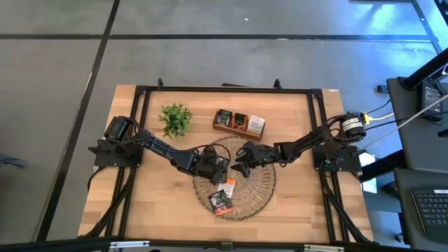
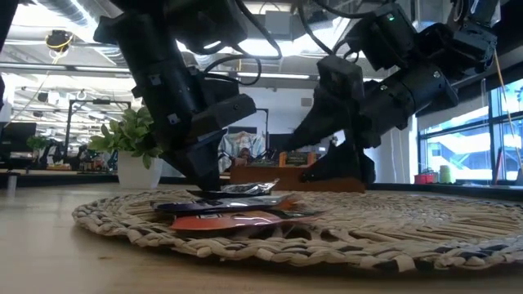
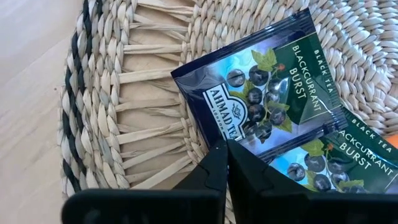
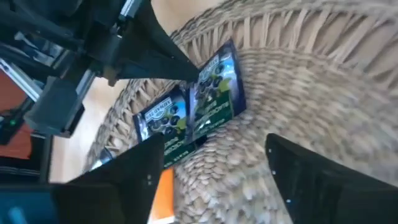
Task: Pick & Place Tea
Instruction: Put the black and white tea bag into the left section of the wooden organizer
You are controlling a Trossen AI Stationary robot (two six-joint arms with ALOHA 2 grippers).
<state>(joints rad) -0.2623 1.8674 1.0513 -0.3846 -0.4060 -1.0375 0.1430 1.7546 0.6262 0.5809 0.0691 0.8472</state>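
High view: wooden table (image 1: 161, 203) w/ round woven tray (image 1: 259, 192) near centre. Both arms reach in over tray. Left gripper (image 1: 218, 170) low over tray's left part, right gripper (image 1: 241, 162) just beside it, over tray centre. Tea sachets (image 1: 222, 199) lie on tray's near-left part. Plant (image 1: 175, 119) far left; wooden box (image 1: 239, 123) far centre, sachets in its compartments.
Low view: left gripper (image 2: 204, 186) tips down at the tea stack (image 2: 233, 211) on the tray (image 2: 409, 237), dark sachet on top, orange one under. Right gripper (image 2: 339, 167) hangs above tray, right of stack, fingers apart, holding nothing. Plant (image 2: 131, 135) in white pot behind, left. Box (image 2: 282, 167) behind stack.
Left wrist view: left gripper (image 3: 227, 163) fingers together, tips meeting at the edge of a dark blue sachet (image 3: 261, 87), "Blackcurrant Burst" label. Pinching the edge or just touching: can't tell. 2nd same sachet (image 3: 323, 165) partly under it. Both flat on tray (image 3: 143, 93); bare table (image 3: 28, 74) beyond rim.
Right wrist view: right gripper (image 4: 214, 168) fingers wide apart, empty, above tray (image 4: 311, 87). Two dark sachets (image 4: 193, 109) side by side ahead; orange one (image 4: 163, 196) nearer. Left gripper (image 4: 186, 73) tip on the sachets' far edge.
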